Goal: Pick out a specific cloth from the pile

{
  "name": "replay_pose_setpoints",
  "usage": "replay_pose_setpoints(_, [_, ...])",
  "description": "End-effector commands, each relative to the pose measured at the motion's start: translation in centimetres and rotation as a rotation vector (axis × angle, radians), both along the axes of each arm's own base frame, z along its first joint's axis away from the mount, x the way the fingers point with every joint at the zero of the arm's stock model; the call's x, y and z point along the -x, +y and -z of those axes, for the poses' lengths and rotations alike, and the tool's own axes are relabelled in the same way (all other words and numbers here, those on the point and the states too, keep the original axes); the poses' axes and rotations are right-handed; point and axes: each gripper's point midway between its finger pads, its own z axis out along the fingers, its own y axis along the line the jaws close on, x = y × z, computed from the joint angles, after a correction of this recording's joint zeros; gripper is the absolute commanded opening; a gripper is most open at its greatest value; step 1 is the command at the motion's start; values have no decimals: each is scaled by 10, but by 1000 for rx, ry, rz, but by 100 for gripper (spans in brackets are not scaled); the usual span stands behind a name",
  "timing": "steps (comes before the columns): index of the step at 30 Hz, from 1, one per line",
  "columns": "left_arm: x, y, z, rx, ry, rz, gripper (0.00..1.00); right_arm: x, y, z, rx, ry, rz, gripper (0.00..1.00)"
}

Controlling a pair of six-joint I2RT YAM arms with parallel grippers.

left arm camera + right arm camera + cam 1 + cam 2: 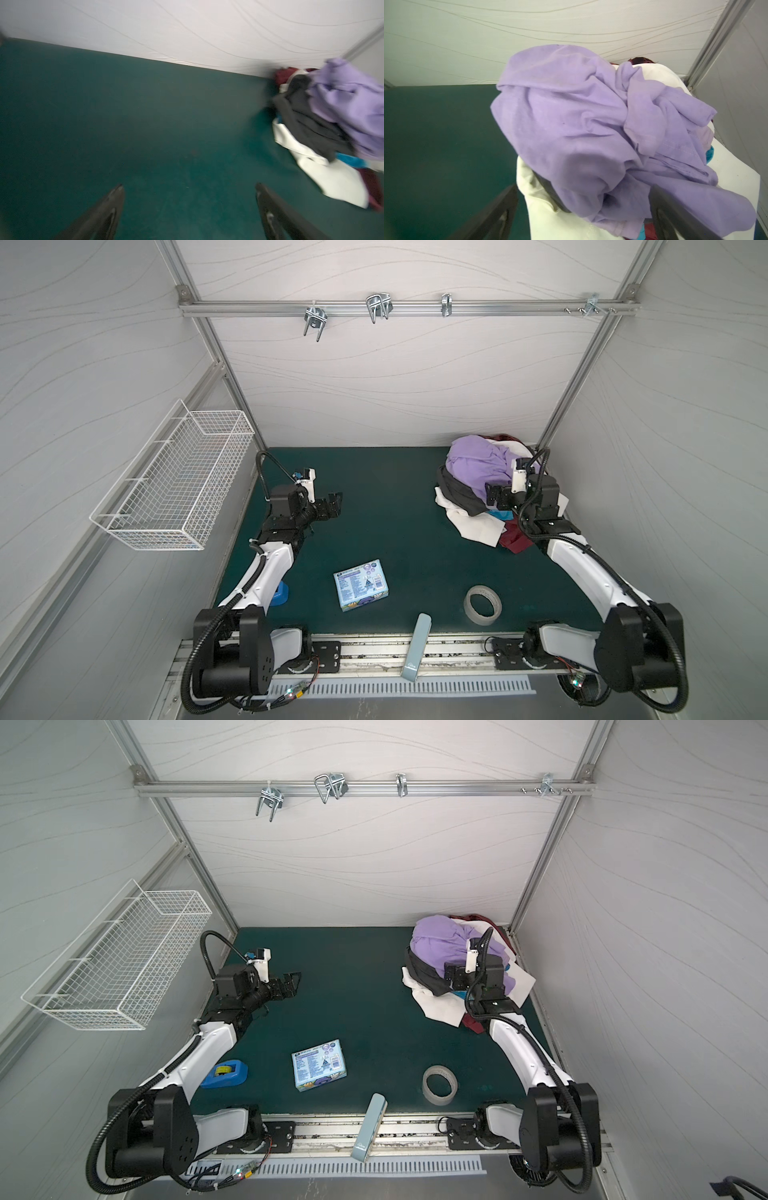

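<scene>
Lying nearest on the table [395, 514]: tape roll [482, 605] and blue box [361, 585]. Farther in, left hand [336, 501] spread apart over bare table, gripping nothing; right hand [492, 497] spread wide at the pile [469, 475]. Tucked far right under lilac garment [478, 460], over white cloth [478, 526]: the cloth [459, 491], charcoal.

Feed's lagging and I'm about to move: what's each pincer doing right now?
Left pincer: open, empty.
Right pincer: open at the pile, gripping nothing.

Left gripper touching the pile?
Apart. In both top views the left gripper hangs open over bare mat, with a wide strip of mat between it and the pile.
</scene>
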Motion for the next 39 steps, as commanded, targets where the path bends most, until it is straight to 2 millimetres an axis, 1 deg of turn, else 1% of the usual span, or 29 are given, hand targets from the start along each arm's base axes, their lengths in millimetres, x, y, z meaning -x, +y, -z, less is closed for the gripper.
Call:
replay_pose_setpoints(1, [34,-53,-18,231,145,292,99,30,13,16,15,173,-49,99])
replay_pose_setpoints(3, [51,-73,-27,330,188,412,99,39,22,14,21,206,-88,99])
replay_pose_setpoints(5, [69,-93,-33,385,208,520,99,47,33,15,36,237,-124,99])
replay_pose_setpoints(8, [94,-122,-29,360,218,635,99,55,48,14,58,277,-155,99])
replay_pose_setpoints(10, [110,-136,-26,346,212,705,99,59,61,15,72,299,-193,99])
replay_pose_setpoints(12, [119,-144,-24,339,197,745,99,63,74,19,89,320,-230,99])
replay_pose_setpoints(15, [125,-147,-26,347,155,766,99,66,94,26,96,340,-275,99])
replay_pose_setpoints(17, [129,-148,-31,362,121,794,99,66,107,32,84,368,-308,98])
replay_pose_setpoints(19, [133,-149,-33,366,100,815,99,63,119,39,88,396,-330,95])
replay_pose_setpoints(21, [133,-148,-33,354,84,803,99,57,125,45,123,411,-321,93])
replay_pose_setpoints(22, [132,-147,-33,347,78,795,99,51,127,48,149,412,-309,91])
replay_pose_setpoints(29, [130,-145,-29,315,75,777,99,11,134,56,261,415,-225,77])
replay_pose_setpoints(31, [129,-145,-27,308,82,776,99,1,135,64,293,436,-199,71])
replay_pose_setpoints(35, [129,-145,-24,303,95,777,99,-17,130,84,376,472,-134,62])
replay_pose_setpoints(39, [129,-145,-24,297,90,780,99,-28,125,101,436,490,-96,62])
